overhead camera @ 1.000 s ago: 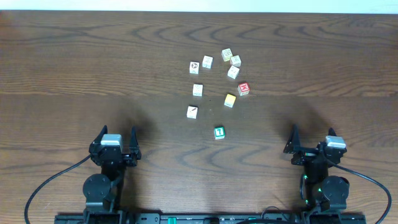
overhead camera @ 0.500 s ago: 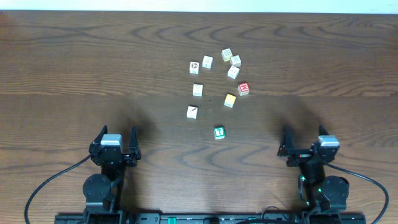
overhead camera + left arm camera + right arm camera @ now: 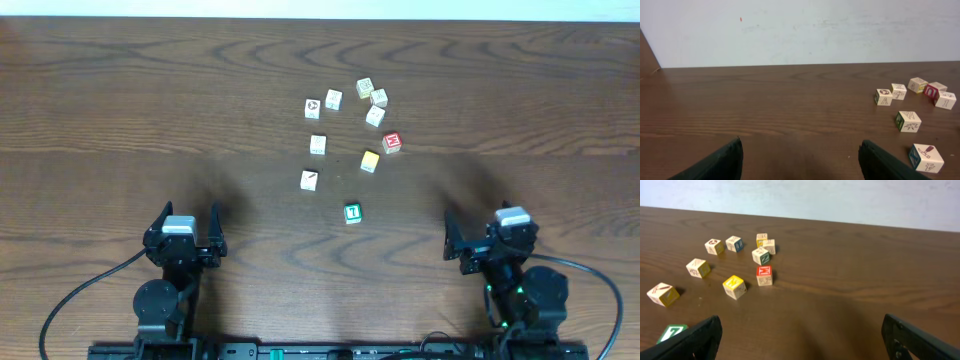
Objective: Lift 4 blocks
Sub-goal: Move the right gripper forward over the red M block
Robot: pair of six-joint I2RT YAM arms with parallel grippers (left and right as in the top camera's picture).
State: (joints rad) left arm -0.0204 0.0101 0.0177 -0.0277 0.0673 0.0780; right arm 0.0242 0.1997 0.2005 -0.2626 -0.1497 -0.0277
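Looking down, you see the left end effector [image 3: 189, 214] and right end effector [image 3: 475, 222] spread wide at the near edge of the desk [image 3: 100, 120]. Farther out lie the green block [image 3: 352, 212], diagonal-marked white block [image 3: 309, 180], yellow-orange block [image 3: 370, 160] and red block [image 3: 392, 142].

We see soft, even light from above, with no hard glare. The brown bench [image 3: 120, 100] looks sharp in the top view. Fuzzy dark shadows lie on it at 12 o'clock from the left claw [image 3: 190, 214] and the right claw [image 3: 473, 228]. In the left wrist view, the dark fingers [image 3: 720, 162] at 7 and 5 o'clock look blurry.
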